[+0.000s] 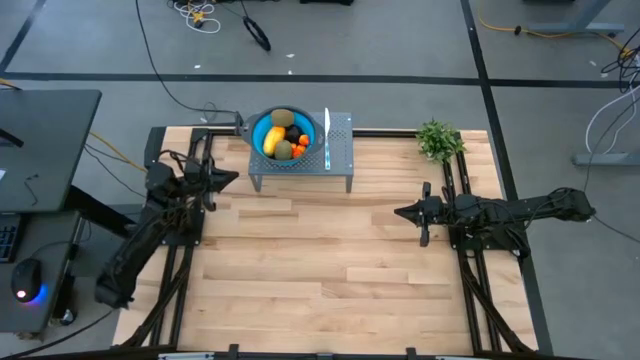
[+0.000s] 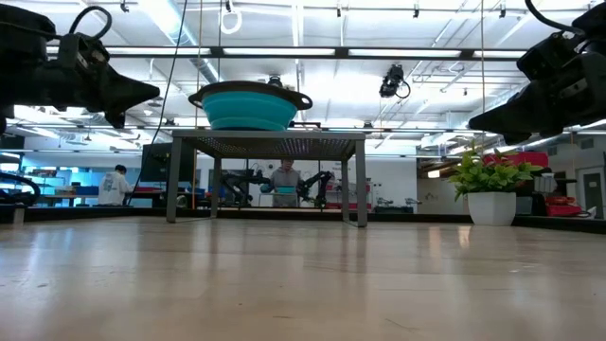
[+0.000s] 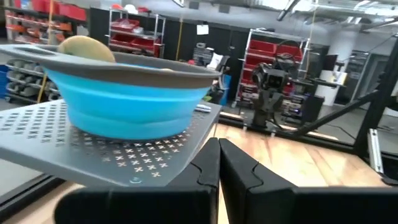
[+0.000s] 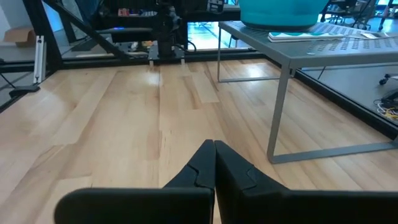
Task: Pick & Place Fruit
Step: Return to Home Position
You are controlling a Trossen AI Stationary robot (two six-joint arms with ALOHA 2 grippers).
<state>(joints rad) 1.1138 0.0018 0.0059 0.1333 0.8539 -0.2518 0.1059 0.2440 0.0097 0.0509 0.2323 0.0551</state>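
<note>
Shelf (image 1: pixel 341 152) fruit (image 1: pixel 281 137) — left pincer (image 1: pixel 232 178) near, right pincer (image 1: pixel 400 212) far.

L arm (image 1: pixel 150 235) sits folded at the left side, forearm angled fwd. The left gripper (image 1: pixel 228 180) points inward toward the centre and hangs high in the low view. Its fingers (image 3: pixel 206 168) are pressed together, no gap, nothing btwn them. R arm (image 1: pixel 520 212) stretches sideways on the right side. The right gripper (image 1: pixel 402 212) points inward toward the L arm, also raised, w/ fingers (image 4: pixel 202 165) closed tip to tip, empty.
</note>
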